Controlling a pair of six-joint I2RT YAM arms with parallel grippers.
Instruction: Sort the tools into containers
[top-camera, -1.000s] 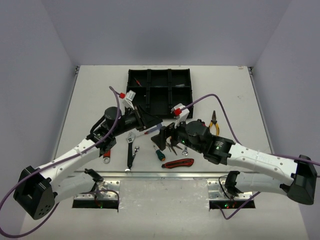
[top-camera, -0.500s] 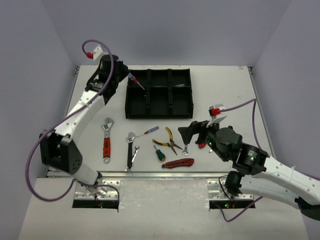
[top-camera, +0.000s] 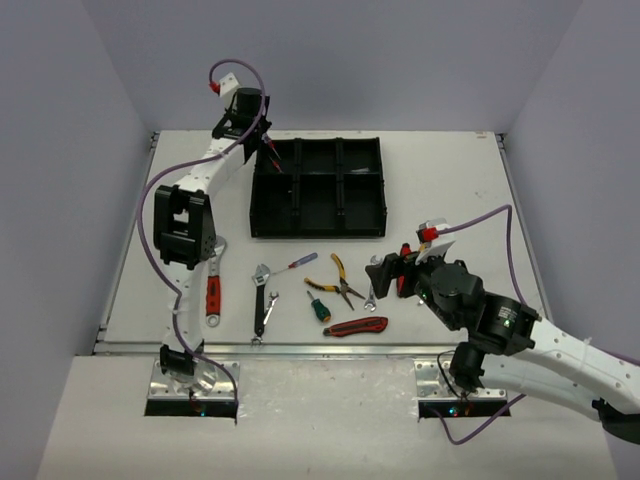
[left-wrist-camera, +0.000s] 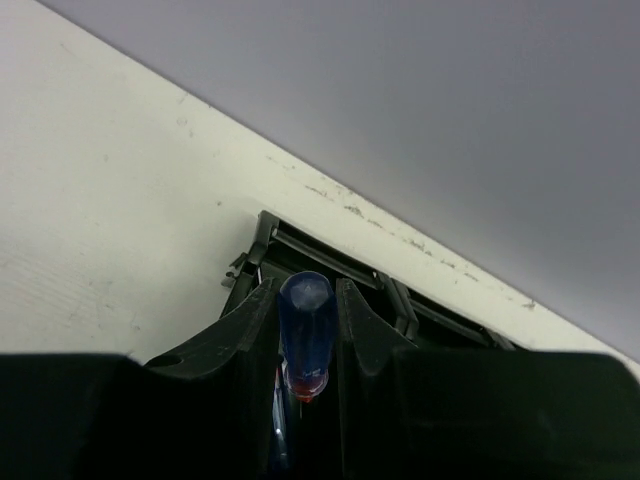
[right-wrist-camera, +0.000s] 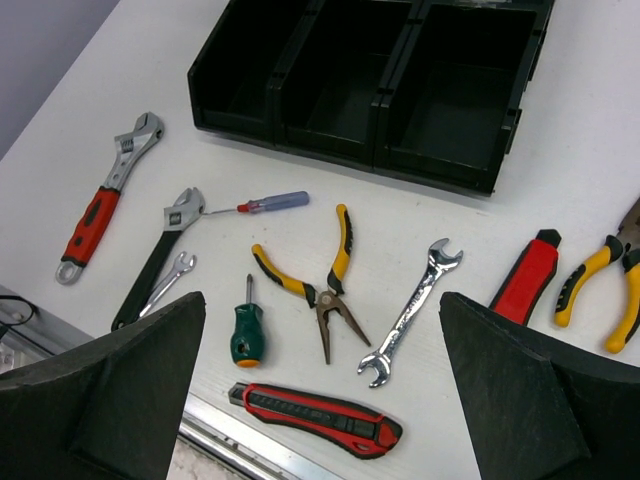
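white table (top-camera: 450, 180) first, matte and faintly scuffed. on it sits the black plastic tray (right-wrist-camera: 340, 140), six boxy bins with thin glossy walls. from my right wrist view the near row of three looks bare, and i can't see into the far row. so i'd call us early in the job, with almost everything loose on the table.

left gripper (left-wrist-camera: 304, 290) is out at the tray's far left corner, jaws pinching the blue-handled screwdriver (left-wrist-camera: 306, 325). its handle is smooth, translucent and round-ended. whether it's over the bin or just beside the wall, i can't tell, and it isn't dropped yet. right gripper (top-camera: 389, 273) hangs over the loose tools, jaws spread wide, nothing in them.

ten pieces to go by my count, big to small:
- red-handled adjustable wrench (right-wrist-camera: 98, 210), rubbery grip and dull steel head
- black-handled adjustable wrench (right-wrist-camera: 150, 265) beside it
- red utility knife (right-wrist-camera: 320, 412), ridged black inlay, by the near edge
- second red knife (right-wrist-camera: 525, 272), off to the right
- yellow-handled pliers (right-wrist-camera: 325, 285), long-nosed and lying open
- another pair of pliers (right-wrist-camera: 600, 285), at the frame's edge
- silver spanner (right-wrist-camera: 410, 312), polished and open-ended
- slim screwdriver (right-wrist-camera: 270, 202)
- stubby green screwdriver (right-wrist-camera: 248, 338)
- tiny spanner (right-wrist-camera: 170, 280), tucked against the black wrench
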